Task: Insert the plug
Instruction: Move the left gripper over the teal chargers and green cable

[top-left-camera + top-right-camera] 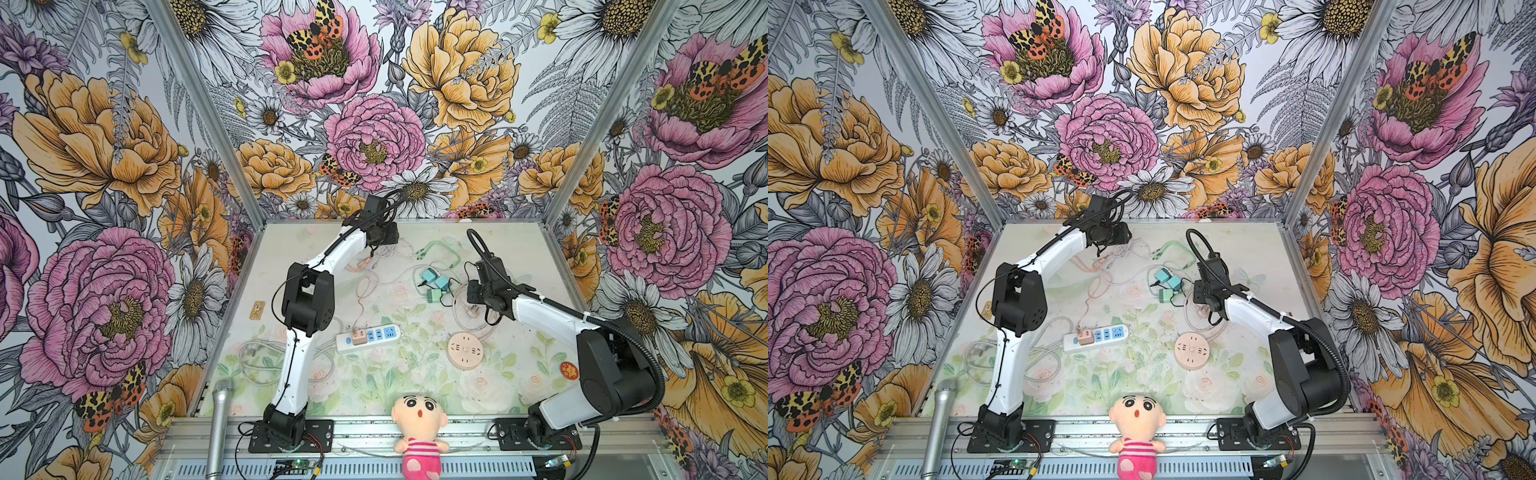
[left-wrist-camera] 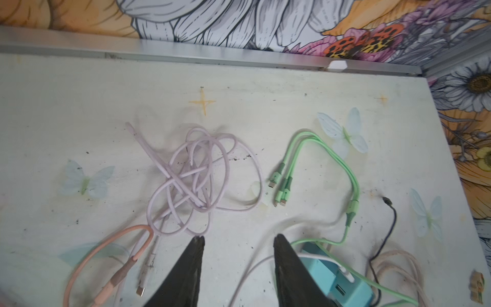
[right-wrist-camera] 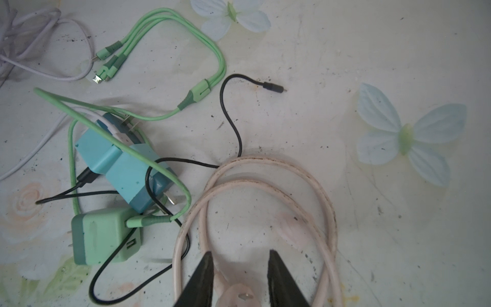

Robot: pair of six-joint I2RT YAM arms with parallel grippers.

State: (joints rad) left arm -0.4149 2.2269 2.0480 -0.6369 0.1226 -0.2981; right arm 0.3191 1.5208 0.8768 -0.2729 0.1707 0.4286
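Observation:
The pale pink plug point(image 3: 239, 295) lies on the table with its metal prongs showing, deep between the fingers of my right gripper point(image 3: 239, 252). The jaws stand apart with a gap on either side of it. Its pink cord point(image 3: 322, 196) loops ahead of the fingertips. My left gripper point(image 2: 239, 237) hovers open near the back of the table with nothing between its fingers; a white cable crosses the table below it. In both top views a white power strip point(image 1: 368, 337) and a round pink socket point(image 1: 464, 350) lie mid-table.
Two blue chargers point(image 3: 125, 162) and a green one point(image 3: 106, 236) lie tangled with a green three-headed cable point(image 2: 318, 148) and a black cable point(image 3: 231, 111). A lilac cable tangle point(image 2: 196, 175) and an orange cable point(image 2: 106, 252) lie near the left gripper. A plush doll point(image 1: 419, 419) and a microphone point(image 1: 219, 419) sit at the front edge.

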